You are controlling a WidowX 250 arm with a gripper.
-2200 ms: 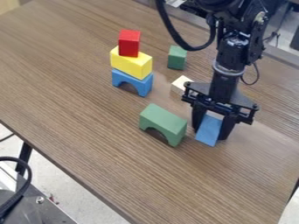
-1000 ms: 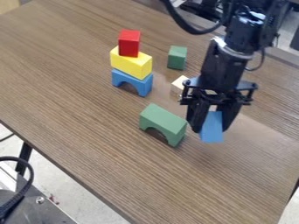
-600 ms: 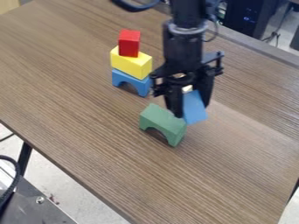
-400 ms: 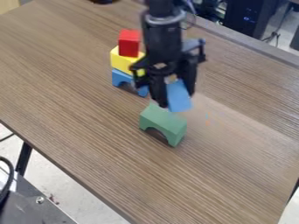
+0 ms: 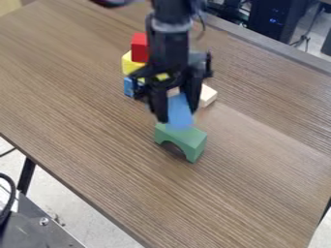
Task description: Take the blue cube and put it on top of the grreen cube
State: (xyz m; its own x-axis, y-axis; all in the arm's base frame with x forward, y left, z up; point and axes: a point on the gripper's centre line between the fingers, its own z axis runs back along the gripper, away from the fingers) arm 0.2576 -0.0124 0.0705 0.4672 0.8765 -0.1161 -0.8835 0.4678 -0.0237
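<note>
At the lower left we see a curved black cable (image 5: 11, 193) over a grey metal surface (image 5: 29, 218), just off the brown wood-grain table (image 5: 97, 145). Moving right, we find a stack: a blue block (image 5: 128, 86) at the bottom, a yellow block (image 5: 132, 65) on it and a red block (image 5: 138, 49) on top, the arm partly covering all three. Next, our black two-finger gripper (image 5: 178, 114) hangs fingers down, pinching a smooth blue block with flat faces (image 5: 180, 111) between its fingers. That block's lower end overlaps the top of a green arch-shaped block (image 5: 186, 139) in our view; we cannot tell whether they touch. Farther right, a pale wooden block (image 5: 207, 96) lies on the table.
</note>
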